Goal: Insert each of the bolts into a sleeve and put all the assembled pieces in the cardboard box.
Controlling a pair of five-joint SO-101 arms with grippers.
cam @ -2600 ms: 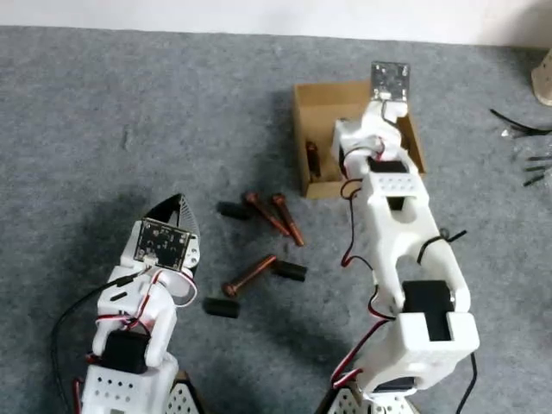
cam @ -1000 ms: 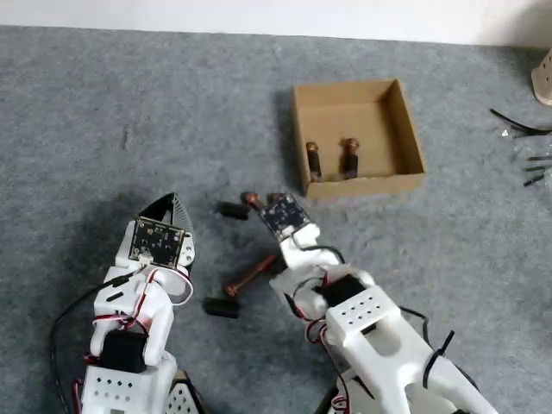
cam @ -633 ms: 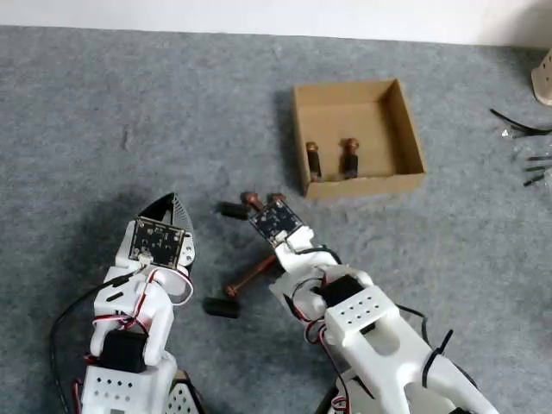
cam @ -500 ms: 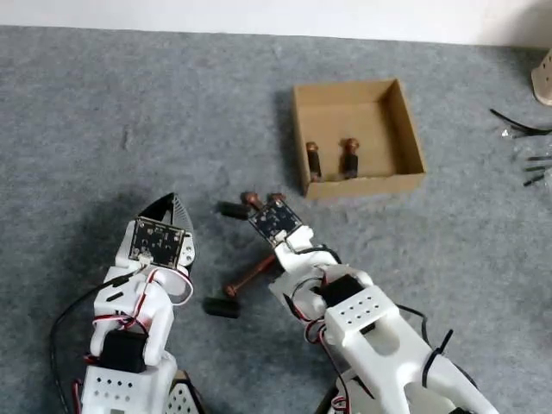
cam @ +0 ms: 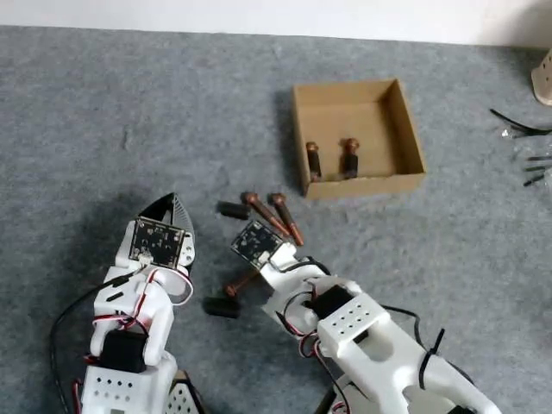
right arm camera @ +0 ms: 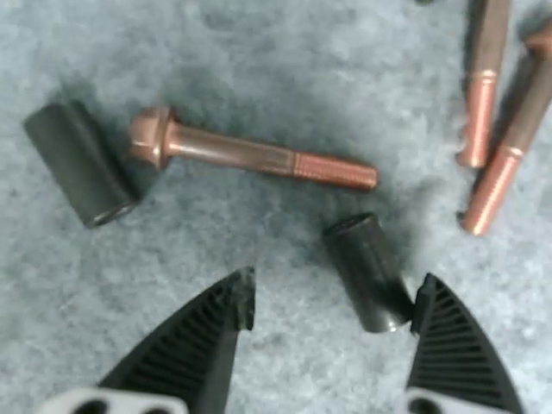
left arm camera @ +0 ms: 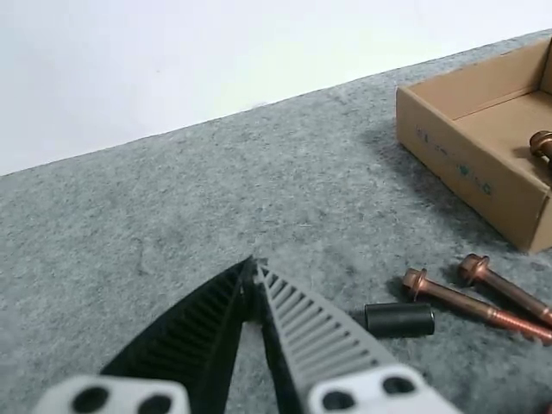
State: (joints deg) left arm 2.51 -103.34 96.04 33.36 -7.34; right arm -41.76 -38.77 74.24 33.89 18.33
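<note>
The right gripper [right arm camera: 336, 289] hangs part open over 1 black sleeve [right arm camera: 369, 272] on the counter [cam: 103, 103], near the cardboard box [cam: 412, 129]. The sleeve lies nearer 1 jaw, so centre first and stay clear of the bolt [right arm camera: 250, 157]. The left gripper [left arm camera: 254, 289], farther from the box, is closed and empty.

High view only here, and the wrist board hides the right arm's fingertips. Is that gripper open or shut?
Observer: The right gripper is open and holds nothing.
Operator: Anything lined up between its fingers?
Observer: Yes, a short black cylindrical sleeve lies flat between them, nearer one finger and apparently not touching it.
</note>
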